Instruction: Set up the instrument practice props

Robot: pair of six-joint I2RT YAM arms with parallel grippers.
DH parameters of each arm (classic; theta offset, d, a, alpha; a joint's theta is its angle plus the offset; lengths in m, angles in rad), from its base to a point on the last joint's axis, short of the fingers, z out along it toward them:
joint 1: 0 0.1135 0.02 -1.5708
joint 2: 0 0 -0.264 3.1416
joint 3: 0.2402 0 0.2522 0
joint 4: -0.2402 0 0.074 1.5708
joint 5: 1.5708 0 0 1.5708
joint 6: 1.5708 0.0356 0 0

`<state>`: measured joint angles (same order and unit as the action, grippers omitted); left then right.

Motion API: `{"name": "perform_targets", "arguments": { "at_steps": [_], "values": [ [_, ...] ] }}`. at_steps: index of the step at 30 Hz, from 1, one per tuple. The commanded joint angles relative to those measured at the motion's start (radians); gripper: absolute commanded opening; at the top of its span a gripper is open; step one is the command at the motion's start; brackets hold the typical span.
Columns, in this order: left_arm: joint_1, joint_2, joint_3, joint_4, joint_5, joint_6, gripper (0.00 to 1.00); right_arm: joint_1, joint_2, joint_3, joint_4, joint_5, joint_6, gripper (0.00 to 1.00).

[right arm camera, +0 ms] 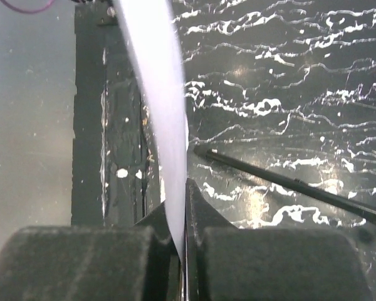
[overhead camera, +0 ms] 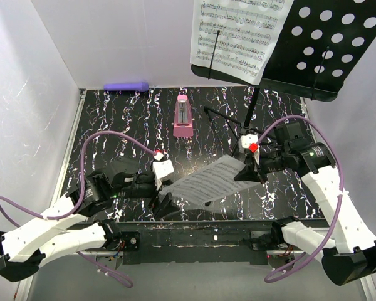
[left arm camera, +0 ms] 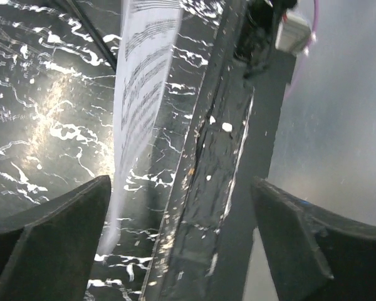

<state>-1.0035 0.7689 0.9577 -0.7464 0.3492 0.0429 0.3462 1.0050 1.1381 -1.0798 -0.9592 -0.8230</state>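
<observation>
The black music stand [overhead camera: 329,44] rises at the back right, with one printed sheet-music page [overhead camera: 238,34] resting on its perforated desk. A pink pyramid metronome [overhead camera: 183,116] stands upright at the middle back. The second sheet-music page [overhead camera: 207,182] hangs well above the table between the arms. My right gripper [overhead camera: 245,170] is shut on its right edge, and the right wrist view shows this page [right arm camera: 153,75] pinched edge-on in that gripper [right arm camera: 185,188]. My left gripper [overhead camera: 166,187] stands open at the page's left end. In the left wrist view the page [left arm camera: 138,94] lies beside the left gripper's [left arm camera: 182,188] left finger.
A purple cylinder [overhead camera: 126,86] lies against the back wall at the left. The stand's tripod legs [overhead camera: 229,119] spread over the table behind the page; one leg [right arm camera: 288,182] shows close to my right gripper. White walls enclose the marbled black table [overhead camera: 113,125].
</observation>
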Motion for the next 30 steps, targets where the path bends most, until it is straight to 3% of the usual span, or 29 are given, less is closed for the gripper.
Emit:
{"name": "perform_targets", "arguments": {
  "at_steps": [1, 6, 11, 19, 23, 27, 29, 30],
  "values": [
    [-0.003, -0.043, -0.033, 0.137, -0.151, -0.087, 0.98, -0.004, -0.032, 0.077, -0.202, 0.098, -0.116, 0.01],
    [-0.003, -0.12, -0.092, 0.294, -0.09, -0.048, 0.98, -0.001, -0.045, 0.098, -0.293, 0.163, -0.123, 0.01],
    [-0.001, -0.088, -0.079, 0.315, -0.017, 0.075, 0.98, -0.003, -0.031, 0.13, -0.331, 0.189, -0.107, 0.01],
    [-0.001, 0.179, 0.074, 0.331, -0.006, 0.255, 0.98, -0.003, 0.02, 0.204, -0.382, 0.185, -0.117, 0.01],
    [0.006, 0.318, 0.168, 0.338, 0.003, 0.264, 0.98, -0.003, 0.023, 0.207, -0.382, 0.188, -0.117, 0.01],
    [0.032, 0.386, 0.204, 0.358, 0.12, 0.247, 0.98, -0.003, 0.02, 0.193, -0.381, 0.191, -0.119, 0.01],
    [0.048, 0.398, 0.197, 0.377, 0.177, 0.227, 0.9, -0.003, 0.015, 0.186, -0.373, 0.191, -0.117, 0.01],
    [0.058, 0.402, 0.188, 0.387, 0.198, 0.216, 0.8, -0.003, 0.015, 0.186, -0.373, 0.191, -0.117, 0.01]
  ]
}}
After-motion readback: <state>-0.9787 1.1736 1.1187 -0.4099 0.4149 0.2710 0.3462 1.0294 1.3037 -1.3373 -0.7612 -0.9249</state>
